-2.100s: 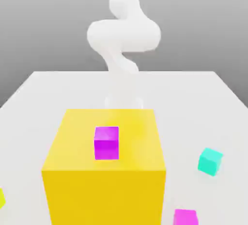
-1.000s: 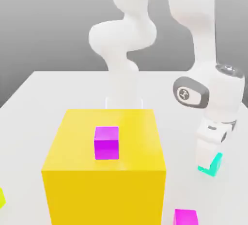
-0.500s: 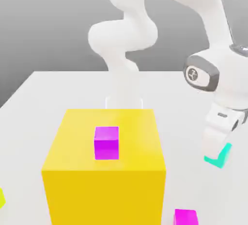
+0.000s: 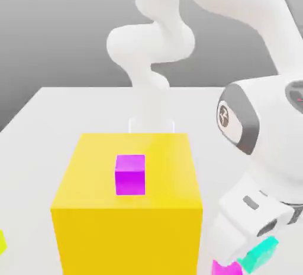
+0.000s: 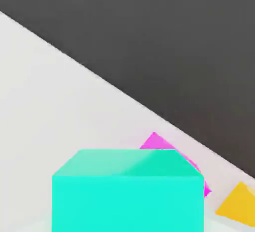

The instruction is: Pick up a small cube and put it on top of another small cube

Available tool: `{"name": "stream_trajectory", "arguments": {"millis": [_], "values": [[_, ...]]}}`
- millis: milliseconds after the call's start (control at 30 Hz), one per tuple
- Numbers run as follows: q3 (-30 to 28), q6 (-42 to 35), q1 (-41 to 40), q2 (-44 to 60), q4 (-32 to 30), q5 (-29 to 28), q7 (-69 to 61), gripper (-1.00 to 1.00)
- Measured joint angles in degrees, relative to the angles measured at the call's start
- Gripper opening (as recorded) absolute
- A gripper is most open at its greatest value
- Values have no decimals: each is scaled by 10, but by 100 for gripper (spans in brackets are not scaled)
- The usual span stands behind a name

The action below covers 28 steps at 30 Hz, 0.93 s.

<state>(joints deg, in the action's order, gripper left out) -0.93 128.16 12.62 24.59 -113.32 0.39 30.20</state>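
Observation:
My gripper (image 4: 253,251) has come low at the exterior view's right, near the table's front edge, and is shut on the small teal cube (image 4: 261,255). The cube hangs tilted just above the table. Right beside it on the table lies a small magenta cube (image 4: 223,269), partly covered by the hand. In the hand view the teal cube (image 5: 127,191) sits close in front, with that magenta cube (image 5: 157,143) peeking out behind it. A second magenta cube (image 4: 130,174) rests on top of the big yellow block (image 4: 127,220).
The big yellow block stands in the middle front of the white table (image 4: 53,114), just beside the hand. A small yellow cube (image 4: 2,242) lies at the exterior view's left edge. A yellow corner (image 5: 240,204) shows in the hand view. The arm's base stands behind the block.
The gripper lifted the teal cube off the table and carried it forward and toward the exterior view's left, down beside the front magenta cube. The other cubes stayed put.

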Motion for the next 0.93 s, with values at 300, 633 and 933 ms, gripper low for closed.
{"name": "stream_trajectory", "arguments": {"millis": [300,633,933], "values": [[-107,-5,-113,-4,29,47,55,-100],[-238,92,-228,-40,-69,119,151,-100],[-220,190,-264,17,-107,184,135,100]]}}
